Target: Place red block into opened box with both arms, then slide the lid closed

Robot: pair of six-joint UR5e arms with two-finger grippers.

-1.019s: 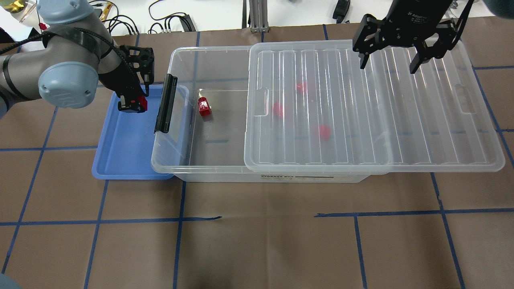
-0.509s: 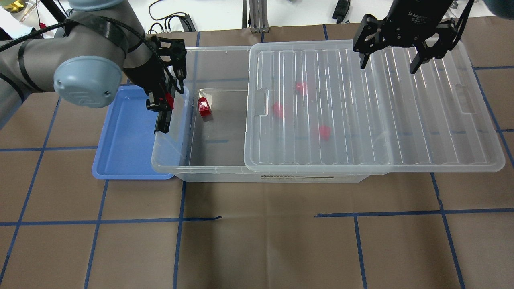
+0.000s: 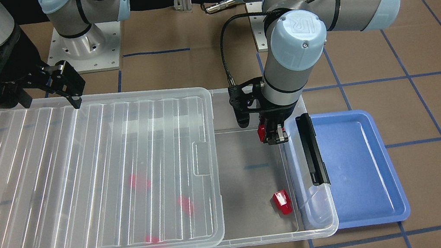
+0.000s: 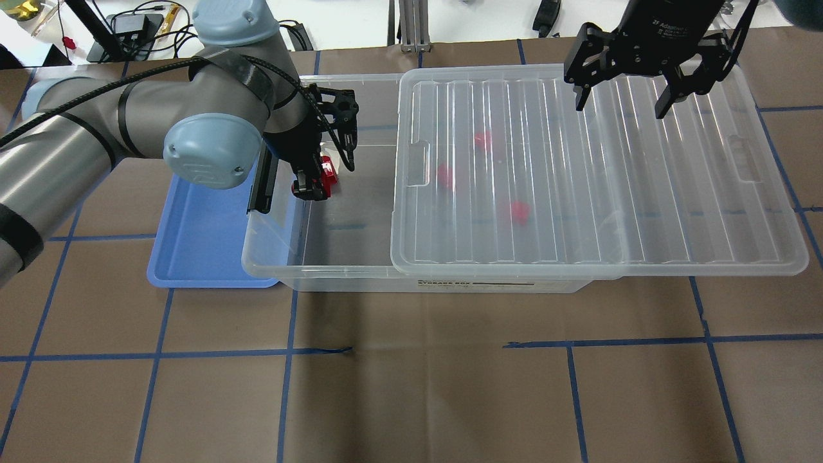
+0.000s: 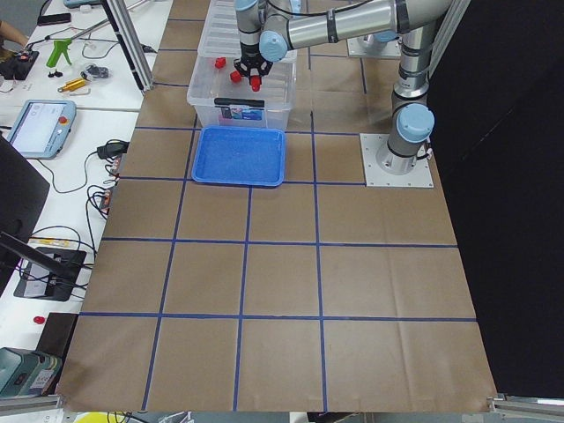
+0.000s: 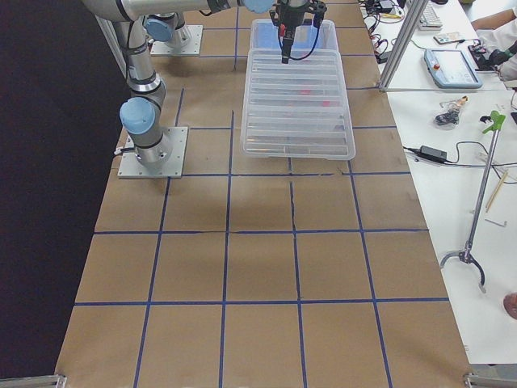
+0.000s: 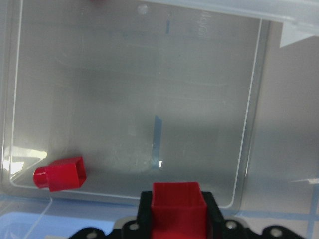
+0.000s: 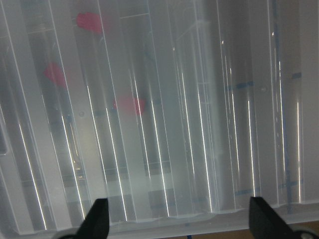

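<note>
My left gripper [image 4: 312,186] hangs over the uncovered end of the clear box [image 4: 334,280], shut on the red block [image 3: 263,131]. The left wrist view shows that block [image 7: 178,204] between the fingers, above the box floor. The ribbed clear lid [image 4: 578,193] covers the rest of the box and overhangs its other end. Above the lid's far edge my right gripper [image 4: 622,106] stands open and holds nothing. In the right wrist view the lid [image 8: 164,124] fills the frame, with both fingertips [image 8: 97,219] clear of it.
A second red piece [image 3: 282,203] lies on the box floor by the black latch bar [image 3: 312,149]. Three more red pieces [image 4: 445,175] show blurred under the lid. A blue tray [image 4: 199,238] adjoins the box's latch end. Brown table with blue tape lines all around.
My left arm has carried the red block from over the blue tray, across the latch end, to above the open part of the box. The right arm has not moved.
</note>
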